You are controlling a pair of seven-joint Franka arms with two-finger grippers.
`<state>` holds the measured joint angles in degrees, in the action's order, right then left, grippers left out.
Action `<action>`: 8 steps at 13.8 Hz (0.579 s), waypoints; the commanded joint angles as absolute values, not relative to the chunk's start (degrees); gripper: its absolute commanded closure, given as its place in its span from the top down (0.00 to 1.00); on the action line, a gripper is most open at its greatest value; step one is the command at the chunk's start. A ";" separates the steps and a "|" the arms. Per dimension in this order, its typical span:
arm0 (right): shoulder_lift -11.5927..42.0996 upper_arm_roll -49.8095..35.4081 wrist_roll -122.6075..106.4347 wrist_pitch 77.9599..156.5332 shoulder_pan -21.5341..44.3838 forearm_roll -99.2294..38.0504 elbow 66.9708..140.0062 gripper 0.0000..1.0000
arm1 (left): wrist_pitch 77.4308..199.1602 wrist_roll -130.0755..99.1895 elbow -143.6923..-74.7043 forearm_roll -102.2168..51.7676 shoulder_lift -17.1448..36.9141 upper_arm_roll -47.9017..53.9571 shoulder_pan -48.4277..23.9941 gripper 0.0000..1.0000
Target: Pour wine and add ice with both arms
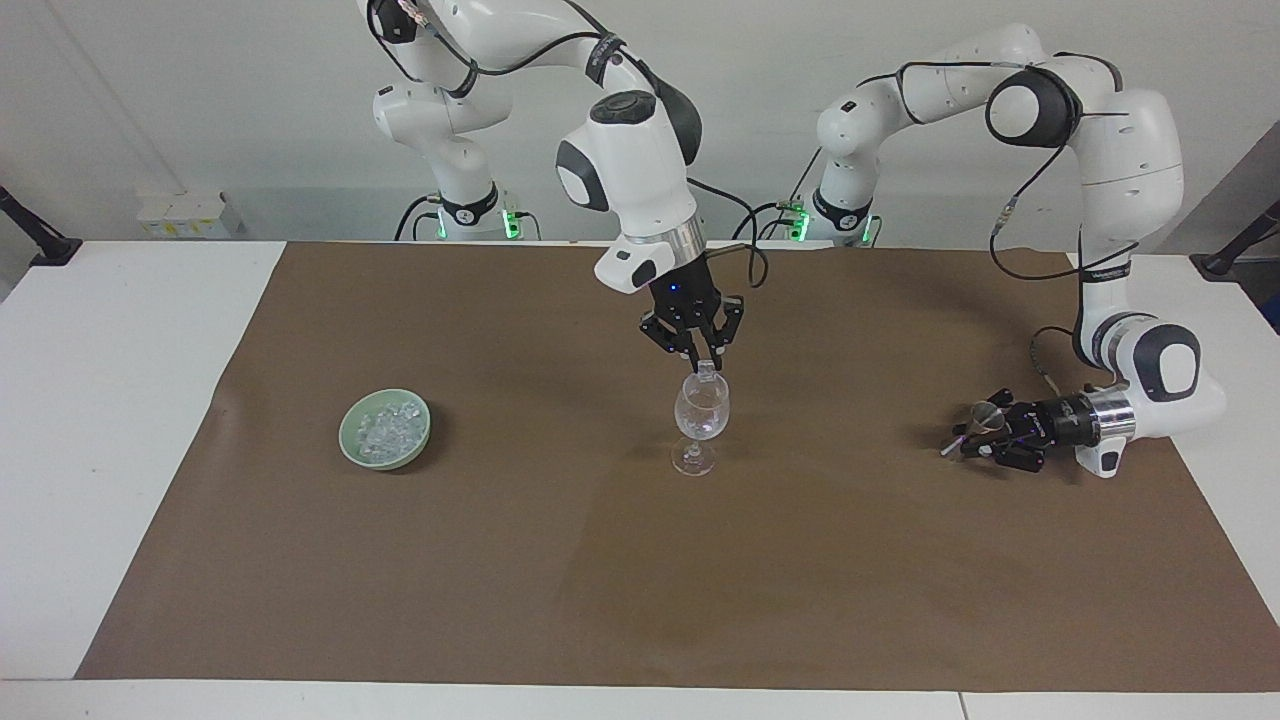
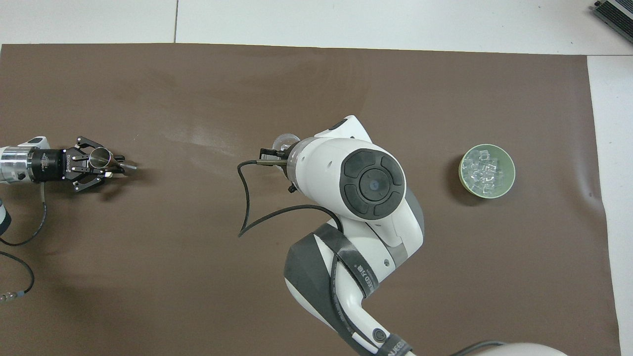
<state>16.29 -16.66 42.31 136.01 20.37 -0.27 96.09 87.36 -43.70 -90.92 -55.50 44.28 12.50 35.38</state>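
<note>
A clear stemmed wine glass (image 1: 701,415) stands mid-table on the brown mat. My right gripper (image 1: 701,358) hangs straight over its mouth, and a small chunk of ice (image 1: 707,368) shows just under its tip at the rim. In the overhead view the right arm hides all but an edge of the glass (image 2: 286,142). More ice (image 1: 390,428) fills a green bowl (image 1: 348,435) toward the right arm's end. My left gripper (image 1: 965,438) lies level just above the mat, with a tipped small metal cup (image 1: 987,414) at its tip. Wine is out of view.
The brown mat (image 1: 640,580) covers most of the white table (image 1: 120,400). A black cable (image 2: 242,198) loops down from the right wrist over the mat. The left arm's cable (image 2: 29,232) trails beside its wrist.
</note>
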 commanded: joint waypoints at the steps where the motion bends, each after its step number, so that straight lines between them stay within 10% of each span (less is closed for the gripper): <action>1: 16.61 -17.23 43.42 136.67 19.51 0.88 95.10 0.68 | 87.37 -47.44 -87.72 -53.09 45.53 12.39 35.07 0.72; 4: 16.70 -17.23 43.68 136.67 19.51 0.97 95.10 0.70 | 86.57 -49.38 -86.40 -51.60 44.91 12.48 35.07 0.87; 6: 16.61 -16.79 43.42 136.67 19.25 1.49 95.18 1.00 | 86.40 -51.23 -85.79 -50.98 44.21 12.48 34.98 0.96; 8: 16.09 -16.44 43.24 135.89 18.38 5.34 95.62 1.00 | 85.26 -51.77 -83.77 -48.79 43.68 12.57 34.89 1.00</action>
